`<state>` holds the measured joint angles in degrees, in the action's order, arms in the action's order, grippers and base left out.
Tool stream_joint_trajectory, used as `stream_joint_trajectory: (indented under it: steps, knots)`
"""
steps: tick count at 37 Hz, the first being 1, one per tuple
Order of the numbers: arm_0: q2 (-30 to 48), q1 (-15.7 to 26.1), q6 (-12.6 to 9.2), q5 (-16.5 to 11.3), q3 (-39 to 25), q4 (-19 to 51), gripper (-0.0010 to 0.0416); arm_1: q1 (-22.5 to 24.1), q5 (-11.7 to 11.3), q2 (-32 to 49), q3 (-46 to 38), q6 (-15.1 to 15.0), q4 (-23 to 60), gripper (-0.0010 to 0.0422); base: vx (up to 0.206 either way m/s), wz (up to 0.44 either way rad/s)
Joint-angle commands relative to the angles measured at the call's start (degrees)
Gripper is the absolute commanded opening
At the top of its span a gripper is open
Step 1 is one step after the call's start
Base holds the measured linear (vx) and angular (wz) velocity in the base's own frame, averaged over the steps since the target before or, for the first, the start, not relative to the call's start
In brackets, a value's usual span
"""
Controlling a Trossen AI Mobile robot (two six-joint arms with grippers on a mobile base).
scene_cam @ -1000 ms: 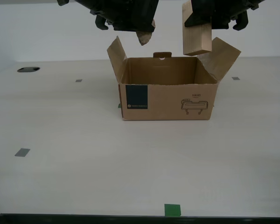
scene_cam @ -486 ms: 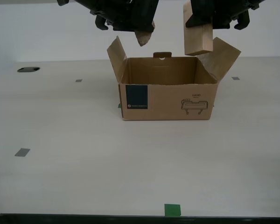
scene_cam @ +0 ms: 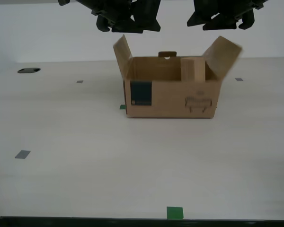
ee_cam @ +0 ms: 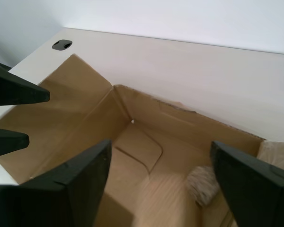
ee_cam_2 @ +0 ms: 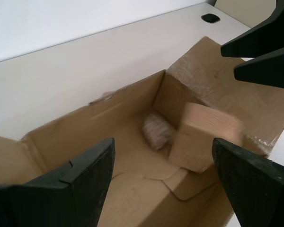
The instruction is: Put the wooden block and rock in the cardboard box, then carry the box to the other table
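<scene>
So the wooden block [scene_cam: 192,69] is inside the cardboard box [scene_cam: 173,97] now, standing on end near the side at the exterior view's right, its top poking just above the box's front wall; the second wrist view shows it [ee_cam_2: 201,137] a bit blurred and tilted against a corner. The rock [ee_cam_2: 157,130] sits on the box floor just beside the block, looks like touching it, and it shows up in the first wrist view too [ee_cam: 203,185]. The box itself looks smeared in the exterior view, flaps up, teal label [scene_cam: 141,92] on the front, sitting on the smooth off-white table [scene_cam: 85,156] with its grey tape squares [scene_cam: 22,154] and a green tape square [scene_cam: 175,213] near the front edge. My second gripper [ee_cam_2: 163,177] hangs over the box with its jaws spread wide and nothing in them, and my first gripper [ee_cam: 161,177] does the same, jaws apart and empty. There's a dark oval hole [scene_cam: 29,70] in the tabletop at the exterior view's left, well apart from the box.
</scene>
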<state>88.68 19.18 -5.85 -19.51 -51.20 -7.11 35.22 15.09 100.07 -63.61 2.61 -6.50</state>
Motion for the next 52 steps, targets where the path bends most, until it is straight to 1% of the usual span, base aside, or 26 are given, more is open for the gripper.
stream_joint_trajectory:
  steps: [1, 6, 10, 17, 24, 27, 30, 34, 37, 43, 47, 52]
  knots:
    - [-0.04, 0.02, -0.2, 0.09, -0.07, -0.13, 0.0335, 0.04, 0.22, -0.02, -0.04, 0.24, -0.02, 0.0294, 0.0, 0.0]
    - [-0.04, 0.02, -0.22, 0.09, -0.07, -0.13, 0.0381, 0.04, 0.22, -0.02, -0.04, 1.51, -0.04, 0.0311, 0.0, 0.0]
    - [-0.04, 0.02, -0.37, 0.09, -0.07, -0.04, 0.0403, 0.04, 0.22, -0.02, -0.04, 1.95, 0.0, 0.0318, 0.0, 0.0]
    - [-0.04, 0.02, -1.09, 0.09, -0.07, 0.07, 0.0389, 0.04, 0.22, -0.02, -0.04, 2.29, 0.17, 0.032, 0.0, 0.0]
    - [-0.04, 0.02, -3.45, 0.09, -0.07, 0.46, 0.0392, 0.02, 0.22, -0.02, -0.04, 4.79, 0.2, 0.0321, 0.0, 0.0]
    - [-0.13, 0.0, -5.11, 0.09, -0.35, 1.38, 0.0392, 0.02, 0.22, -0.07, -0.11, 6.45, 0.35, 0.032, 0.0, 0.0]
    - [-0.17, 0.0, -5.9, 0.11, -2.56, 6.97, 0.0391, 0.02, 0.24, -0.13, -1.18, 8.0, 2.86, 0.032, 0.0, 0.0]
    - [-0.17, 0.0, -5.73, 0.11, -7.08, 16.17, 0.0391, 0.0, 0.22, -0.13, -4.39, 8.17, 9.77, 0.032, 0.0, 0.0]
    - [-0.17, 0.0, -5.7, 0.11, -10.49, 21.11, 0.039, -0.04, 0.22, -0.13, -7.74, 8.15, 16.06, 0.032, 0.0, 0.0]
    - [-0.13, 0.0, -5.81, 0.11, -17.79, 31.41, 0.0389, -0.04, 0.22, -0.13, -14.73, 8.39, 25.42, 0.032, 0.0, 0.0]
    - [-0.13, 0.0, -5.86, 0.11, -22.82, 38.6, 0.0389, -0.07, 0.22, -0.13, -20.11, 9.64, 31.65, 0.032, 0.0, 0.0]
    - [-0.13, -0.02, -6.19, 0.11, -29.7, 48.94, 0.0389, -0.09, 0.22, -0.13, -26.38, 10.58, 36.83, 0.032, 0.0, 0.0]
